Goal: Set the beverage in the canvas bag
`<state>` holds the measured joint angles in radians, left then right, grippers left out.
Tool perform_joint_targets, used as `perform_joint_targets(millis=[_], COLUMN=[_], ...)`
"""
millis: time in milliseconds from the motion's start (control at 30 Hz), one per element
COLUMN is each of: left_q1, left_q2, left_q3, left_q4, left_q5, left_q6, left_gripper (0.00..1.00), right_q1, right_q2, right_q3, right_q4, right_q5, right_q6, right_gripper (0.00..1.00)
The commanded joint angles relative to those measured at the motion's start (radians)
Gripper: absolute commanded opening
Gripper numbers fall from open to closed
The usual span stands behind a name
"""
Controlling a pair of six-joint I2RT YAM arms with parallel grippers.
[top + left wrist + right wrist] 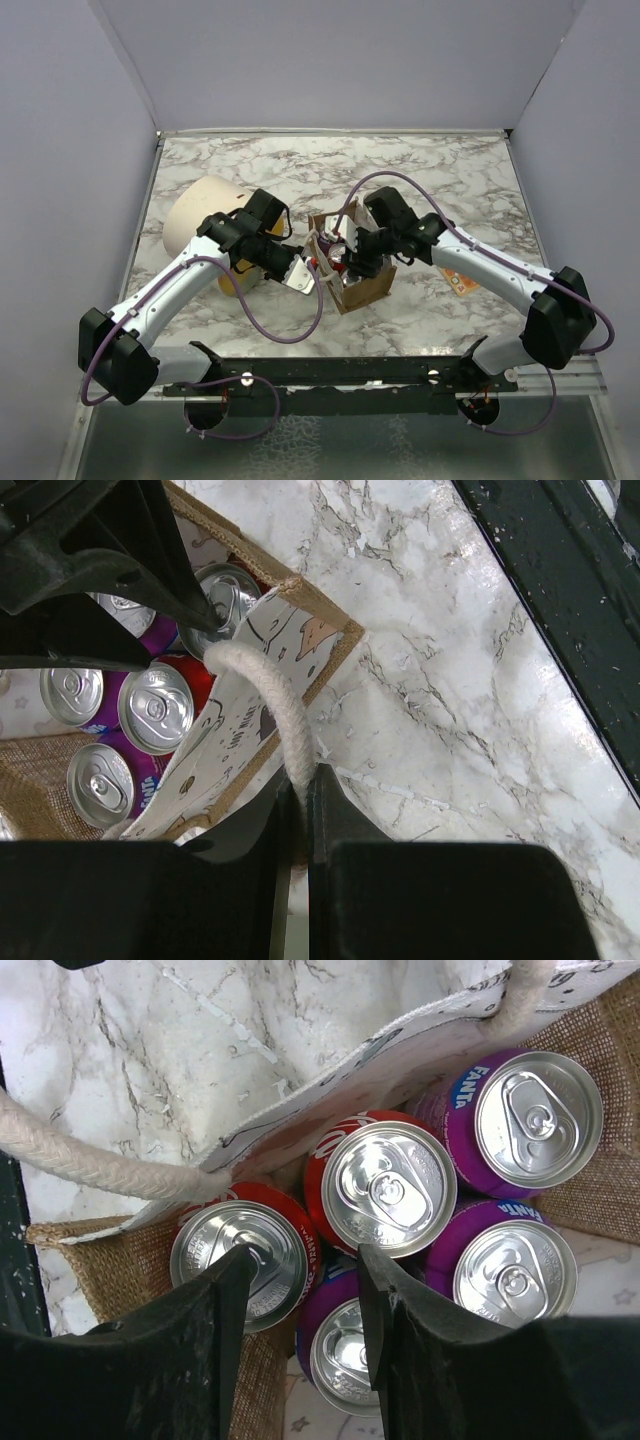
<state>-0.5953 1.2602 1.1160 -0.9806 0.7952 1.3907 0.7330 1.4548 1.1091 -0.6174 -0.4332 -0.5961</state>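
Observation:
The tan canvas bag (366,291) stands at the middle of the marble table and holds several soda cans, red and purple. In the left wrist view my left gripper (297,798) is shut on one cream rope handle (272,698), holding the printed side panel (262,670) of the bag outward. My right gripper (305,1260) reaches down into the bag's mouth. Its fingers stand on either side of a purple can (345,1355) in the near corner, partly open. A red can (238,1260) sits partly under the left finger (215,1310). More cans (392,1187) stand behind.
A large cream cylinder (200,215) lies on its side behind my left arm. A small orange packet (460,282) lies under my right arm. The other rope handle (80,1158) hangs over the bag's rim beside my right gripper. The dark rail (570,610) marks the table's near edge.

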Motion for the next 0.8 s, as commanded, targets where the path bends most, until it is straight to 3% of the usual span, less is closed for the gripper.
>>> perform_joint_targets(millis=[0, 400, 767], left_q1=[0.005, 0.005, 0.006], left_q2=[-0.012, -0.019, -0.016], left_q3=[-0.005, -0.010, 0.007], left_q4=[-0.012, -0.009, 0.011], left_q5=[0.006, 0.011, 0.022], left_q6=[0.017, 0.012, -0.009], left_gripper=[0.00, 0.00, 0.00], right_q1=[0.006, -0.012, -0.120], right_q2=[0.001, -0.069, -0.106], right_q3=[-0.024, 0.112, 0.243], right_q4=[-0.011, -0.023, -0.061], right_q5=[0.032, 0.069, 0.129], right_q6=[0.008, 0.076, 0.137], right_gripper=[0.48, 0.56, 0.60])
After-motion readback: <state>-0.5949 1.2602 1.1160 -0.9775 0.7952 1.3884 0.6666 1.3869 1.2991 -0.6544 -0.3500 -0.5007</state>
